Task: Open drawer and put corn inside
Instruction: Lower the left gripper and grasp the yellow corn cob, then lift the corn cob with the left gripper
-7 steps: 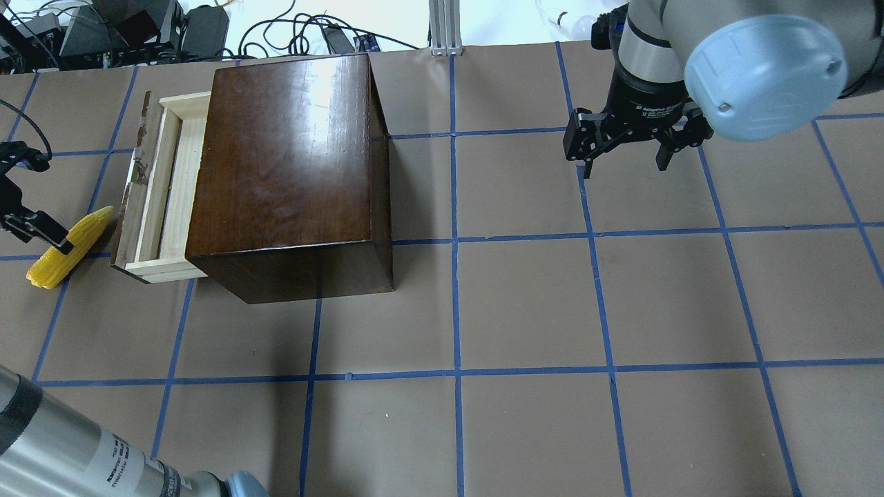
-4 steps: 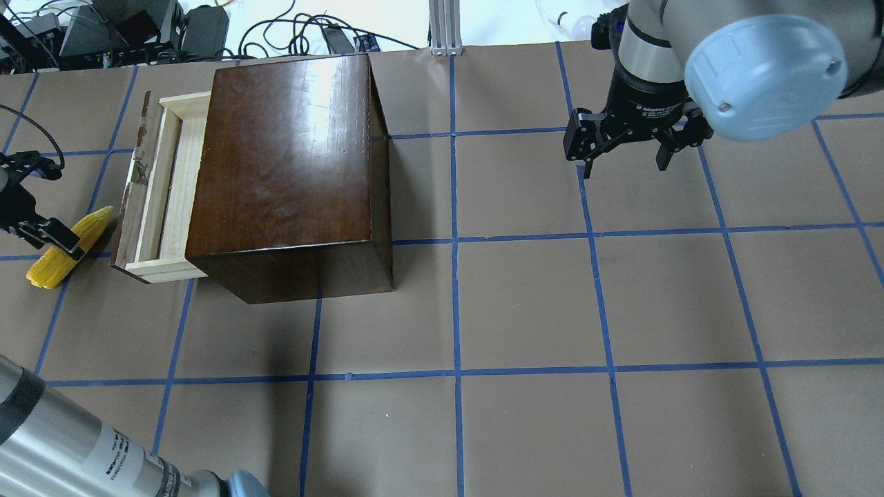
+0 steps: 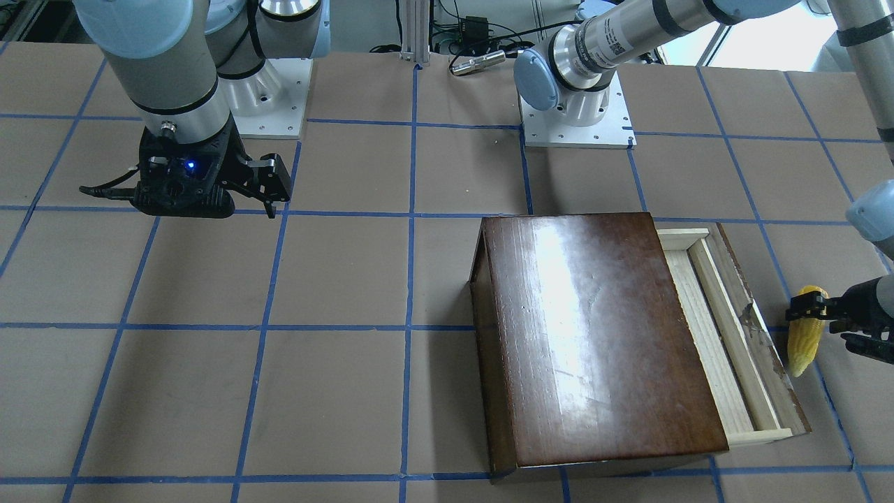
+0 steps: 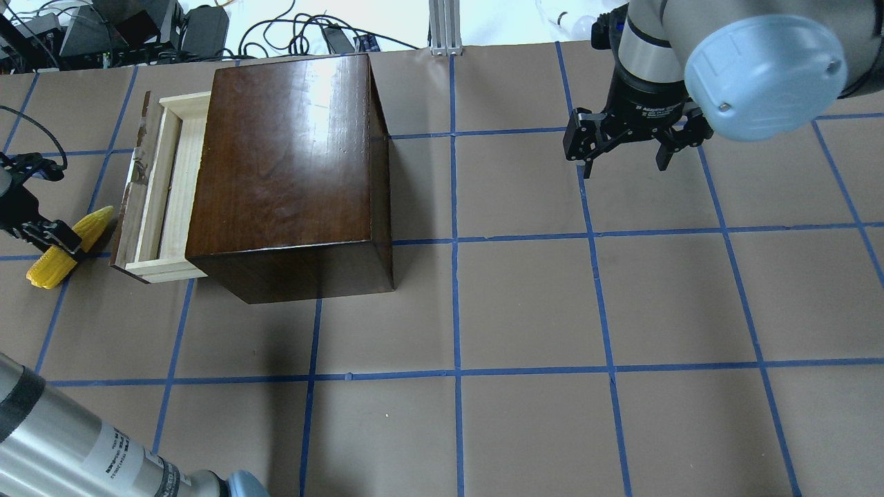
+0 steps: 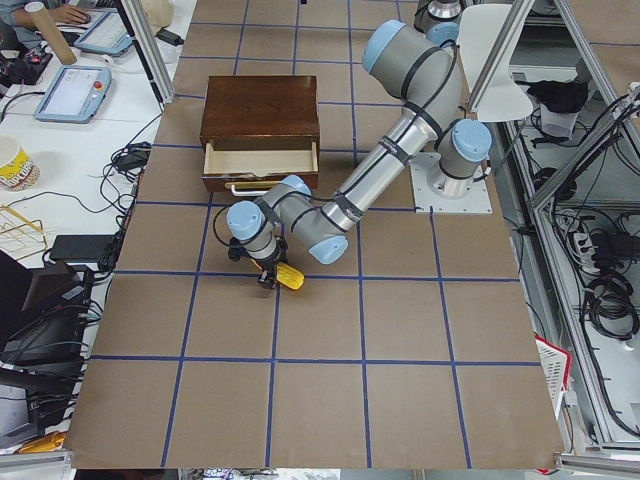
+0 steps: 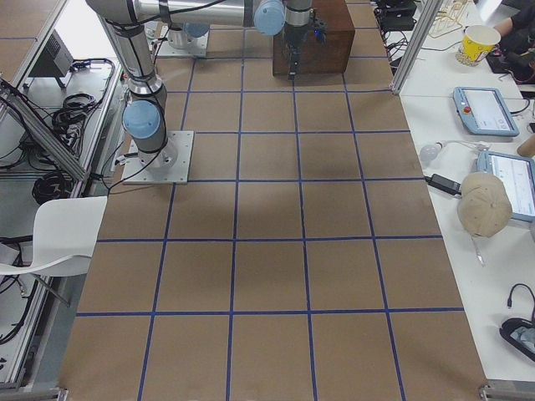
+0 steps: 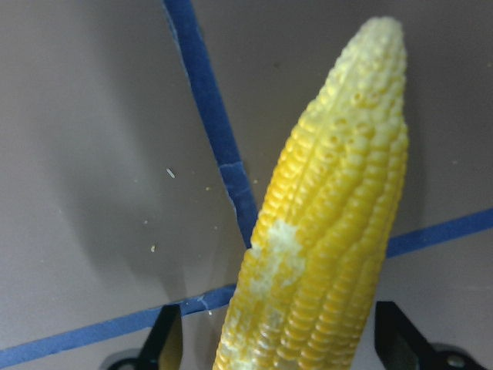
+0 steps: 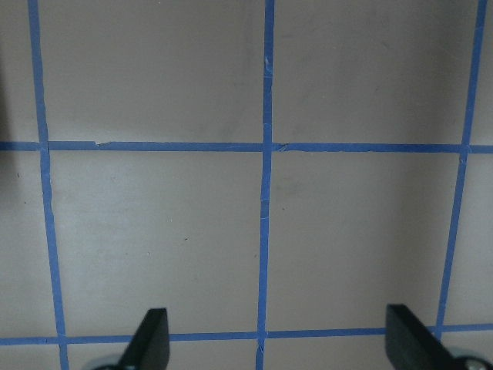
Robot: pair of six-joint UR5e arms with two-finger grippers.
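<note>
The yellow corn lies on the table just left of the drawer, which is pulled partly out of the dark-brown box. The drawer's pale tray holds nothing that I can see, and its scuffed dark front panel faces the corn. My left gripper is open and low over the corn. In the left wrist view its fingers stand on either side of the corn, with a gap on the left side. My right gripper is open and empty, far right of the box.
The table is brown paper with a blue tape grid. The robot bases stand at the near side. Cables and equipment lie beyond the far edge. The box sits between the two grippers.
My left gripper has moved a little toward the corn and settled around it. The corn, the drawer and the right arm have not moved.
</note>
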